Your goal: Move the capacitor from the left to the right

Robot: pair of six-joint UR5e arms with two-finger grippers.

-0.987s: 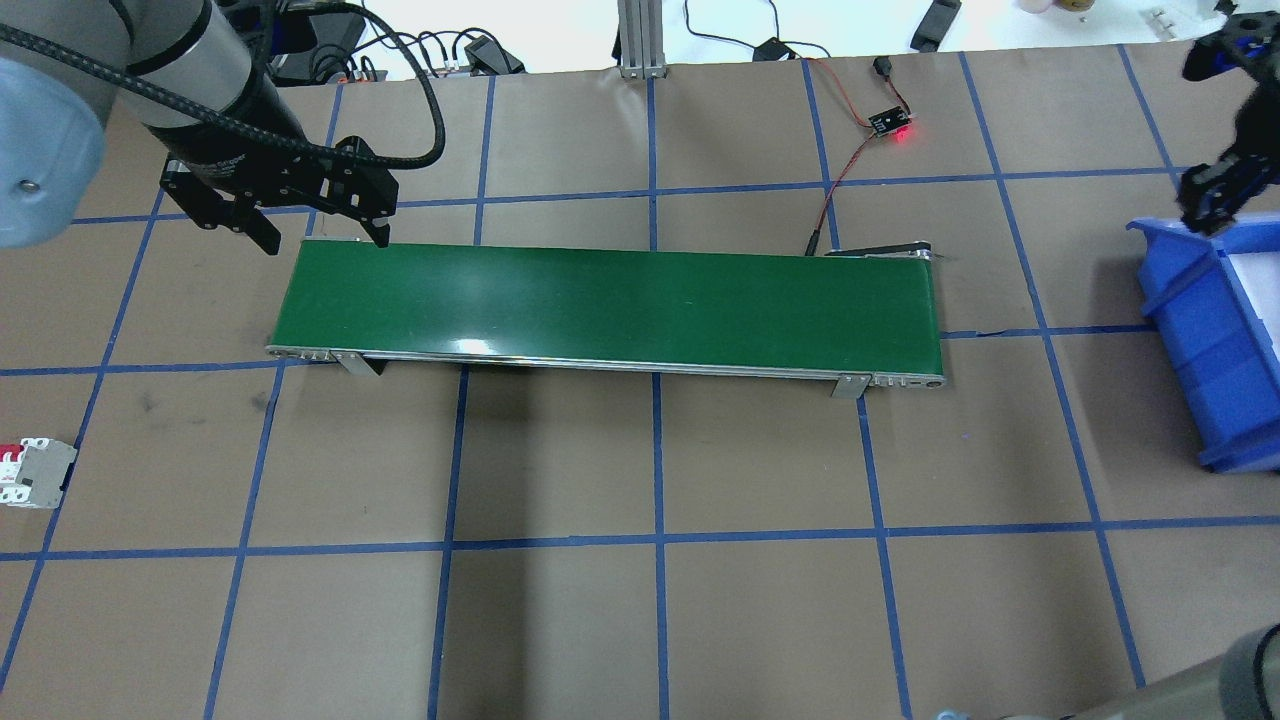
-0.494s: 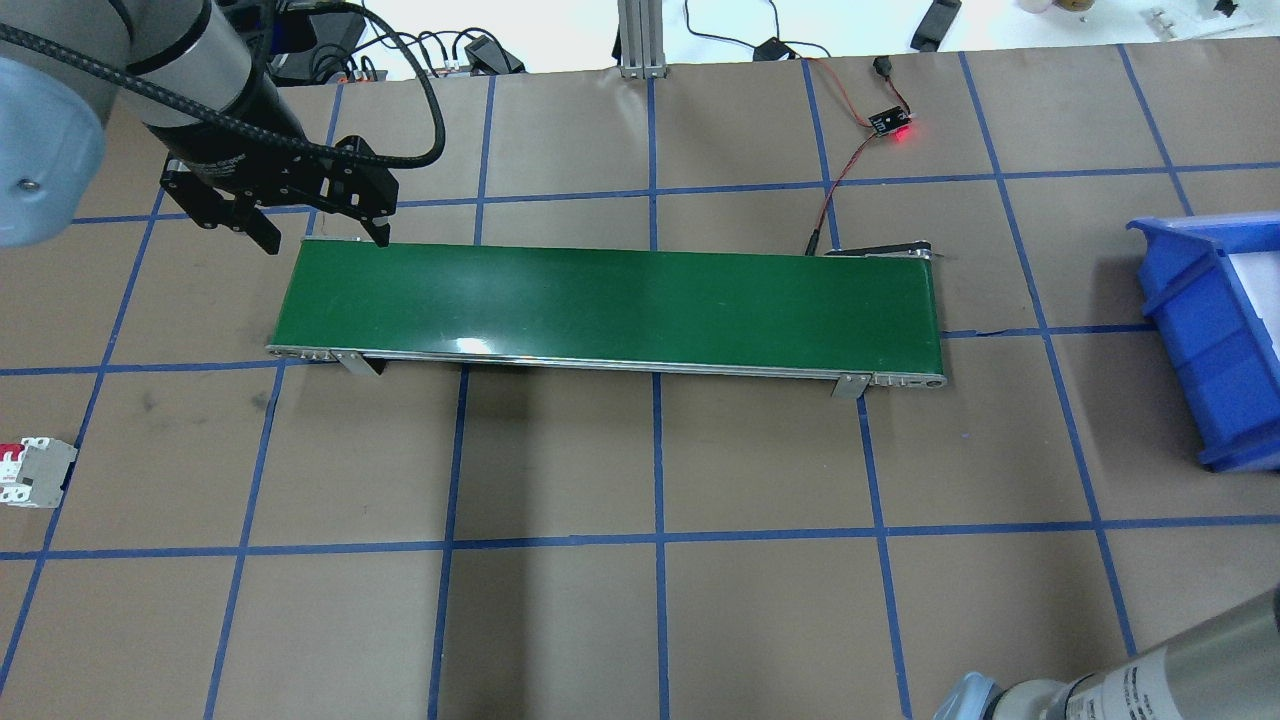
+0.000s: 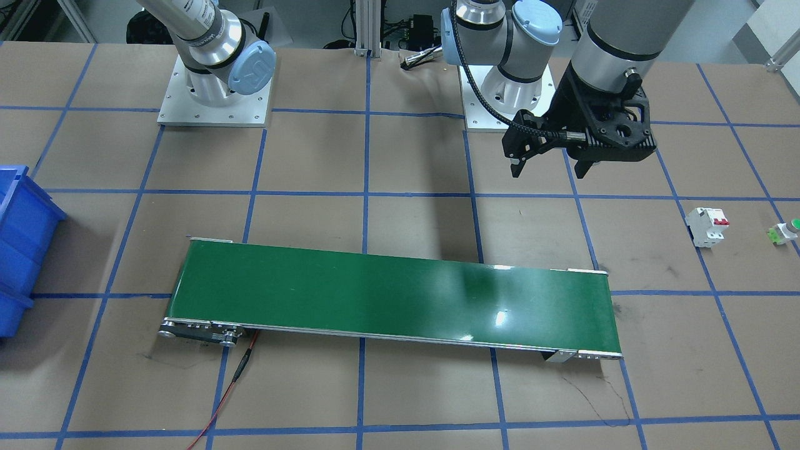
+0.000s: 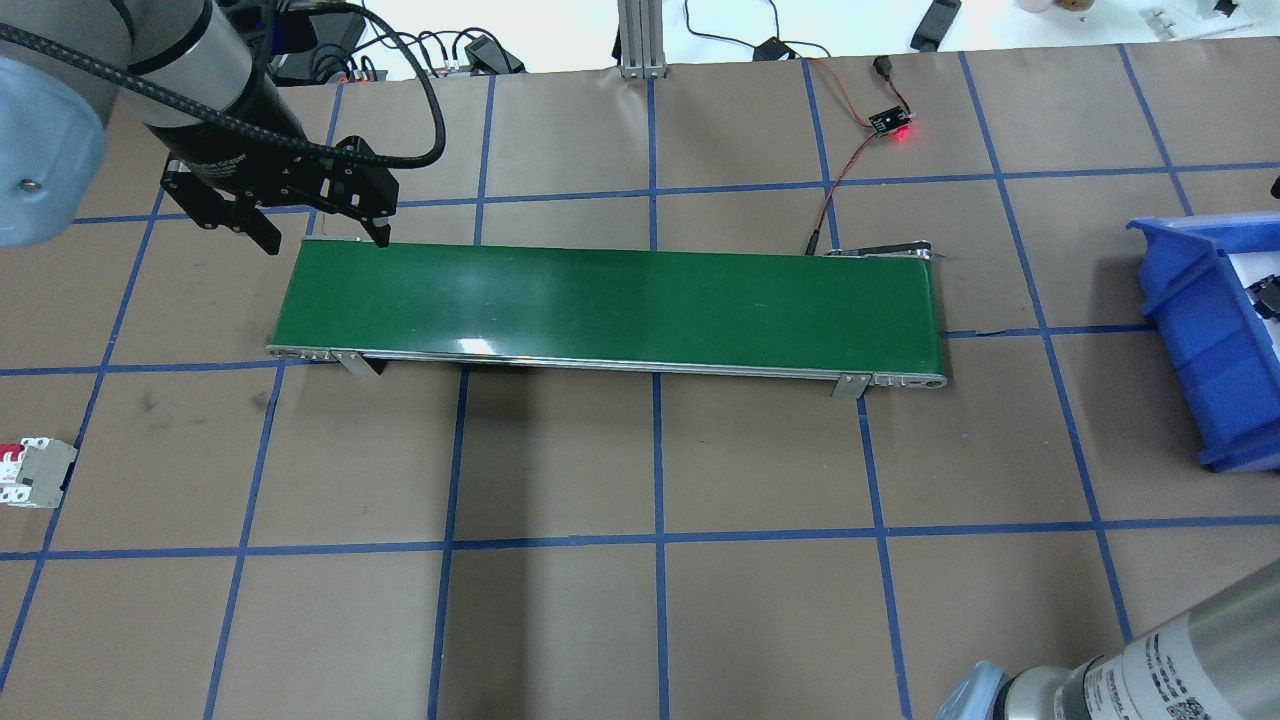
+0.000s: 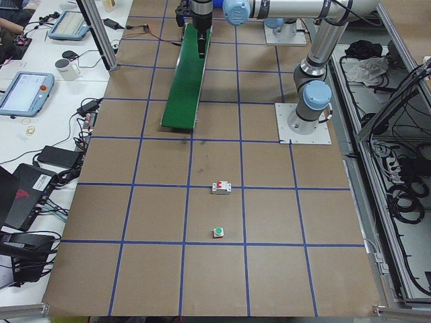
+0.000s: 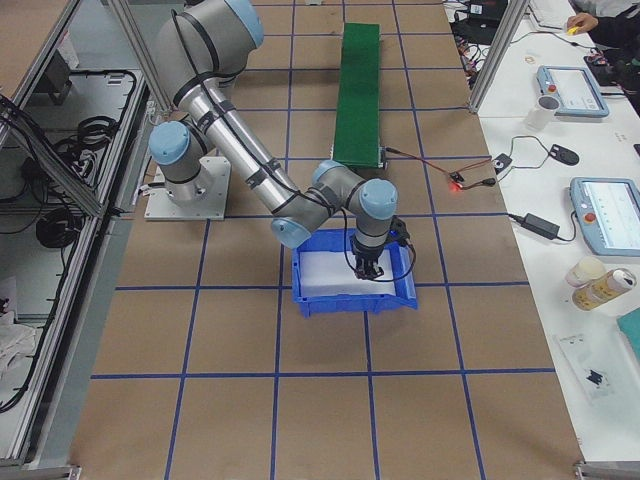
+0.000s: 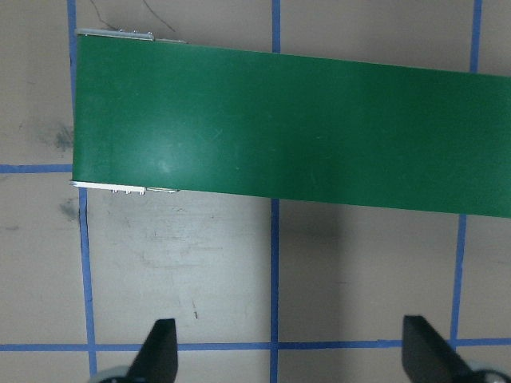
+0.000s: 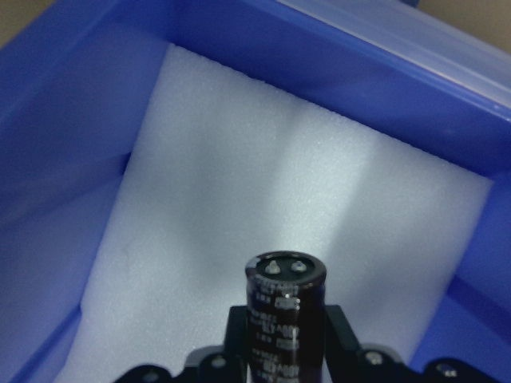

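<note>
The capacitor (image 8: 285,299), a dark stubby cylinder with pale print and a silvery top, stands upright between the fingers of my right gripper (image 8: 285,341), which is shut on it. It hangs just above the white foam inside the blue bin (image 8: 80,104). The exterior right view shows this gripper (image 6: 370,270) reaching down into the bin (image 6: 350,300). My left gripper (image 4: 326,243) is open and empty, above the far left corner of the green conveyor belt (image 4: 610,300). It also shows in the front-facing view (image 3: 553,170).
A white circuit breaker (image 4: 35,473) with red switches lies at the table's left edge, and a green-capped push button (image 3: 786,231) lies beyond it. A small sensor board (image 4: 890,125) with a red light sits behind the belt's right end. The bin (image 4: 1190,330) stands at the far right.
My right gripper left the overhead view from above the bin's far corner and now sits low inside the bin. The right arm's elbow has come in at bottom right. The left arm is still.
</note>
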